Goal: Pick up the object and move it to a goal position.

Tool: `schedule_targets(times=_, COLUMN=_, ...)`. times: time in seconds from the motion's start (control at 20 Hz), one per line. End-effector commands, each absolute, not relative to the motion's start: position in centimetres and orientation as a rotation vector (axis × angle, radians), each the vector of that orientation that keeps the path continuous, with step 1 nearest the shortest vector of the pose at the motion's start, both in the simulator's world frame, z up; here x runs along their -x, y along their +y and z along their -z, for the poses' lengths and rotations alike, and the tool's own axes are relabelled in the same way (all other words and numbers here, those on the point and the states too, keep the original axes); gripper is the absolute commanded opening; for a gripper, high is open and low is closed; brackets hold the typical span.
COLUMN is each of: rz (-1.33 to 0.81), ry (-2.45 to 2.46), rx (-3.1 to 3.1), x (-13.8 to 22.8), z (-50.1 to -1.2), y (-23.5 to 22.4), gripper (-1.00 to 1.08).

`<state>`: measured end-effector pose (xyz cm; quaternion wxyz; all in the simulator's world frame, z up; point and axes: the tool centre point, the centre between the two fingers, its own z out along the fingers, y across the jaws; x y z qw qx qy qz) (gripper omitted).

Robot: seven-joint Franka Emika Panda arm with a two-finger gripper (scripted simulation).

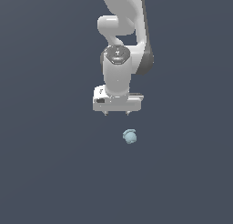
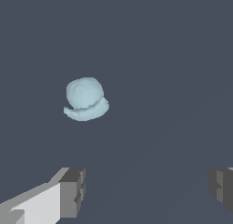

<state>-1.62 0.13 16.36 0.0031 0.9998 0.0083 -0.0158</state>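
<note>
The object (image 1: 129, 136) is a small pale light-blue lumpy blob lying on the dark grey floor; the wrist view shows the object (image 2: 86, 99) as a rounded cap on a wider curved base. My white gripper (image 1: 117, 113) hangs from the arm a short way off the object, which lies slightly toward the exterior view's right of it. Its fingers are spread wide and hold nothing. In the wrist view the gripper (image 2: 148, 189) shows two dark fingertips (image 2: 73, 191) far apart, with the blob lying outside the gap between them.
The white arm (image 1: 119, 59) reaches down from the top of the exterior view. A plain dark grey surface (image 1: 54, 173) fills the scene around it.
</note>
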Motion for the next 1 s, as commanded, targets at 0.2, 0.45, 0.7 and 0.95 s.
schedule_targets(times=0.2, rz=0.045, ry=0.042, rx=-3.128, x=1.5, z=-16.2, y=0.4, gripper=1.00)
schedule_targets(times=0.45, rz=0.035, ry=0.080, rx=-3.109, x=1.2, z=-16.0, y=1.1, gripper=1.00)
schedule_targets(times=0.7, rz=0.034, ry=0.083, rx=-3.108, x=1.2, z=-16.0, y=1.2, gripper=1.00)
schedule_targets(times=0.95, rz=0.031, ry=0.128, rx=-3.109, x=0.5, z=-15.2, y=1.8, gripper=1.00)
